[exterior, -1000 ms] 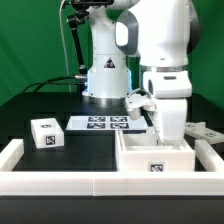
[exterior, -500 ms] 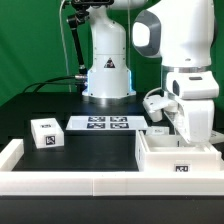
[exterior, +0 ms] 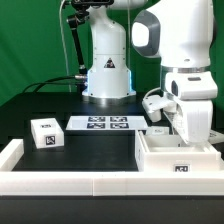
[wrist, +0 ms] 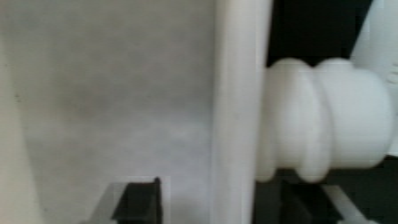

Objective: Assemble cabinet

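The cabinet [exterior: 172, 158] is a large open white box with a tag on its front, standing at the exterior view's right near the front rail. My gripper [exterior: 192, 138] reaches down from above onto its far right wall. In the wrist view the upright white wall [wrist: 240, 110] stands between my dark fingers [wrist: 139, 200], with the cabinet's pale inner face [wrist: 107, 100] on one side. The gripper is part open around that wall.
A small white block with a tag [exterior: 45, 132] sits at the exterior view's left. The marker board [exterior: 103, 123] lies behind the cabinet. A low white border rail [exterior: 70, 181] runs along the front. A ribbed white round part [wrist: 329, 120] lies beyond the wall.
The gripper and the cabinet have moved together toward the exterior view's right since a second ago. The gripper has been opening in the last half second.
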Robot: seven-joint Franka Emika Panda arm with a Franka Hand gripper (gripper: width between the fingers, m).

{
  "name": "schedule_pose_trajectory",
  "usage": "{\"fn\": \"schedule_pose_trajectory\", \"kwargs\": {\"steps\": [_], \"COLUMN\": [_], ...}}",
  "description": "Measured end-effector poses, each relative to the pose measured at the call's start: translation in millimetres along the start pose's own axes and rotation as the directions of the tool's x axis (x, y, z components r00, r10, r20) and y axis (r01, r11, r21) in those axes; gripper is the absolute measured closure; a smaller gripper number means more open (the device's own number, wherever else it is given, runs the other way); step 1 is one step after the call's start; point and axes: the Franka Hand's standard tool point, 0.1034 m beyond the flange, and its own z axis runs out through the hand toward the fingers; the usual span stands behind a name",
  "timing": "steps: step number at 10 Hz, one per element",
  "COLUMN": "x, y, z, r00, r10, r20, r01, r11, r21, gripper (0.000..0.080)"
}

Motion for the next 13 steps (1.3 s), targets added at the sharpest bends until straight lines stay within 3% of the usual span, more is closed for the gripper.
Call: {"fn": "schedule_pose_trajectory", "kwargs": {"steps": [2, 3, 4, 9, 11, 13], "x": [-4.9, -3.7, -1.8, 10.4, 16.7, 15.2], "y": [-2.9, -6.7, -11.7, -42.9, -56.2, -56.9], "z": [-3.2, -8.9, -17.8, -64.4, -69.2, -67.9], "r00": [1.000, 1.000, 1.000, 1.000, 1.000, 1.000], "r10": [0.005, 0.006, 0.004, -0.016, -0.005, -0.004], "r20": [0.000, -0.001, 0.002, 0.018, 0.010, 0.011], "r01": [-0.005, -0.006, -0.004, 0.017, 0.006, 0.005], "r11": [1.000, 1.000, 1.000, 0.998, 0.997, 0.997], "r21": [-0.006, -0.014, -0.020, -0.058, -0.073, -0.070], "gripper": [0.0180, 0.0180, 0.0047, 0.0002, 0.0002, 0.0002]}}
